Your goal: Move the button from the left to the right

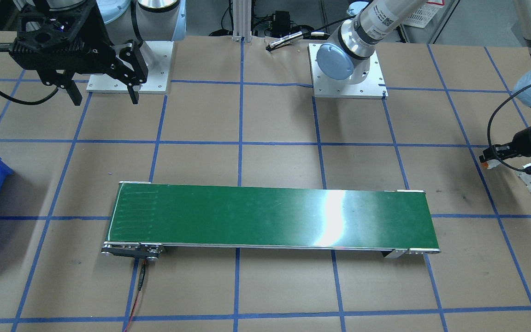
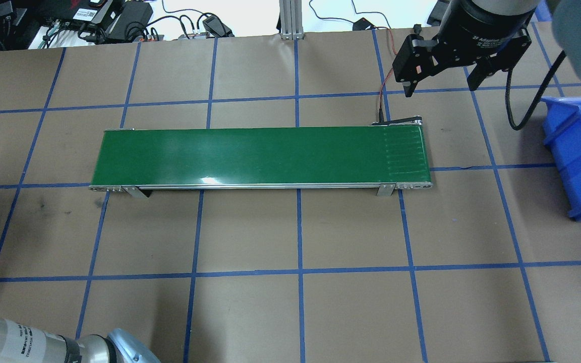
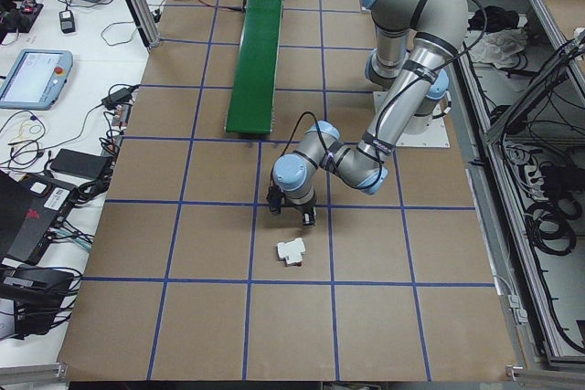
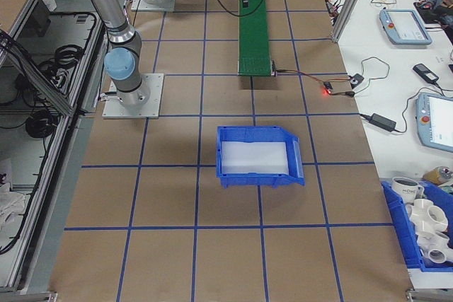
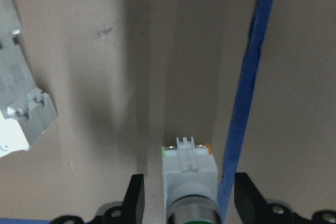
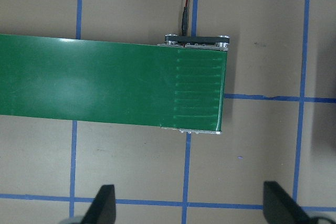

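Brown paper marked with blue tape lines covers the surface point(image 2: 290, 312), and a long green conveyor belt point(image 2: 260, 156) lies across the middle of the overhead frame. At the far left edge of that frame, the left tool point(image 5: 189, 203) sits low over the paper, its two fingers spread apart with the button point(image 5: 190, 174) between them; gaps show on both sides, so nothing is clamped. The button's green cap faces the wrist camera at the bottom centre, just left of a blue tape line. A white block point(image 5: 18, 103) lies at the left of that frame, well apart from the button. The right tool point(image 2: 442, 83) hangs released in the upper right of the overhead frame, beyond the belt's end. A blue bin point(image 2: 580, 156) sits at the right edge.
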`<state>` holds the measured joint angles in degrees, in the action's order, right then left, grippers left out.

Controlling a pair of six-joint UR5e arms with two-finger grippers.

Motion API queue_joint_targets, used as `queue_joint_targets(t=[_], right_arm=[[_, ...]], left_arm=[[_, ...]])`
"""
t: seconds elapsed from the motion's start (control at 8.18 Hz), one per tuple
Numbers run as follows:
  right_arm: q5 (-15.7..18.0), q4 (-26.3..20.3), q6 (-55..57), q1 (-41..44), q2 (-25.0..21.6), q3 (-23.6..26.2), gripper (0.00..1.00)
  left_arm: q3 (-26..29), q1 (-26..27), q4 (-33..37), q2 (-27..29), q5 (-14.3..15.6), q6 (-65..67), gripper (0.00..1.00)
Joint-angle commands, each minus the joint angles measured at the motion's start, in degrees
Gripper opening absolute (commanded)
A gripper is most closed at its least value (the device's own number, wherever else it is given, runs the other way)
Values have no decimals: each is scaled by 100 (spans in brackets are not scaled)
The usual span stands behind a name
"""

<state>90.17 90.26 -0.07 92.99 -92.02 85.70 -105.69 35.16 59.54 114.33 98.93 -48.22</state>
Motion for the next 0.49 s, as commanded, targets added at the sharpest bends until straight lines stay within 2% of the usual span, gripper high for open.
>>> queue_joint_targets(t=[0.0,0.24,0.37], right_arm=[[1,9,-11,0,0,-1,100],[1,0,-2,0,0,-1,100],[1,9,-2,0,0,-1,100]], left_arm=[[13,0,-4,-16,12,-20,0],[57,8,83,-226,213,-3,0],[57,34,110,-409,197,-11,0]])
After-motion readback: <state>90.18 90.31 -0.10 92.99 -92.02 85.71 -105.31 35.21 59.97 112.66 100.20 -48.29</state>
